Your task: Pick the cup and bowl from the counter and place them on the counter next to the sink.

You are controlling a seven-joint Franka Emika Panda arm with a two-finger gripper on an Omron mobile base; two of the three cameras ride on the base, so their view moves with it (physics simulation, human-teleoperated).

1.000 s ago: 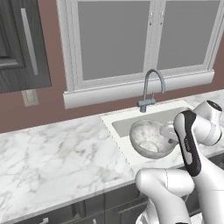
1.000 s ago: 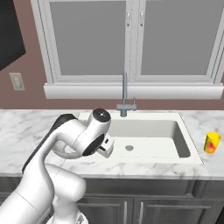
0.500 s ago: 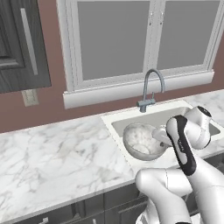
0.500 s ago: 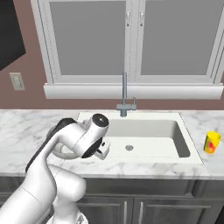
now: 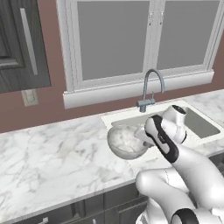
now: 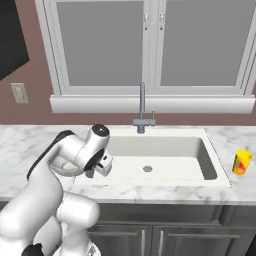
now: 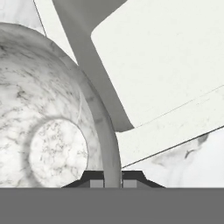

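The speckled grey-white bowl [image 5: 124,141] hangs above the sink's left edge, partly over the white marble counter [image 5: 52,157]. My gripper [image 5: 142,135] is shut on its right rim. In the hand view the thin rim of the bowl [image 7: 48,131] runs down between the two tips of the gripper [image 7: 112,183], with the white sink [image 7: 153,65] below it. The yellow cup [image 6: 241,163] with its red mark stands upright on the counter [image 6: 240,190] to the right of the sink [image 6: 165,155], far from the gripper.
A curved metal faucet [image 5: 151,87] rises behind the sink [image 5: 201,124] under the window. A wall outlet [image 5: 29,97] and a dark upper cabinet [image 5: 22,43] are at the left. A broad stretch of marble lies left of the basin.
The arm has carried the bowl leftward, from above the basin to over the sink's left edge. The cup has not moved.
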